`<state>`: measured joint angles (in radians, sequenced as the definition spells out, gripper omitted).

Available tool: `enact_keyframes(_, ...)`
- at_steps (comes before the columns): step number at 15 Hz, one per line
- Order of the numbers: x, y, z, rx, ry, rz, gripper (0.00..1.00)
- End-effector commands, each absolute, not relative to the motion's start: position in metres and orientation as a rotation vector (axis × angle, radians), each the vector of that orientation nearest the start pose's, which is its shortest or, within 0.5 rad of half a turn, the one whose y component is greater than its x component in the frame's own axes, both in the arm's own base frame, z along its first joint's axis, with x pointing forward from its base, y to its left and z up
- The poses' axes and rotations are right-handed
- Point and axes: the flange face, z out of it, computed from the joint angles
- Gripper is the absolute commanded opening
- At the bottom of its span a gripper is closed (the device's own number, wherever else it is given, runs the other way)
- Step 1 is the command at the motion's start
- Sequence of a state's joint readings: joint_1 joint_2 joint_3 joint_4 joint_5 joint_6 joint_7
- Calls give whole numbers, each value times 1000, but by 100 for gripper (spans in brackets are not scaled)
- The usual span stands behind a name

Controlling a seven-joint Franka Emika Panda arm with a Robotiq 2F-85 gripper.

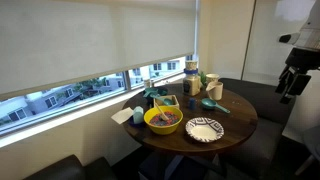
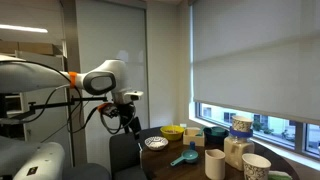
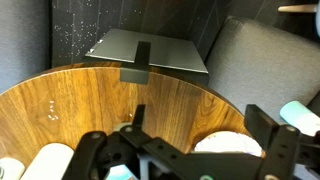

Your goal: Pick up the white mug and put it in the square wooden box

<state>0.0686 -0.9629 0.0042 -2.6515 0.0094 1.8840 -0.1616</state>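
Note:
The white mug (image 1: 205, 80) is a small cream cup on the round wooden table (image 1: 235, 115), beside the jar (image 1: 191, 68). It also shows in an exterior view (image 2: 214, 163) near the front. The light wooden box (image 1: 190, 87) stands next to the jar (image 2: 236, 151). My gripper (image 1: 290, 80) hangs open and empty in the air, off the table's edge and well away from the mug (image 2: 128, 118). In the wrist view the open jaws (image 3: 200, 135) frame the table edge (image 3: 90, 95) and a white plate (image 3: 235, 145). The mug is not clear there.
A yellow bowl (image 1: 163, 120), a patterned plate (image 1: 204, 130), a teal mug (image 1: 215, 92) and a blue spoon (image 1: 211, 104) share the table. A larger pale cup (image 2: 256, 166) stands nearby. A grey chair (image 3: 150, 50) stands beyond the table edge. The window runs along one side.

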Motion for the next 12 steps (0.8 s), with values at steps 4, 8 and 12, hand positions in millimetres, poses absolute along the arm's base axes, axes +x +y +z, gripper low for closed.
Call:
enact_keyframes(4, 287, -5, 543, -3214, -446, -461, 100)
enact_keyframes(8, 298, -61, 557, -3374, -560, -560, 100)
enact_keyframes(12, 310, -131, 565, -3275, -516, -674, 100)
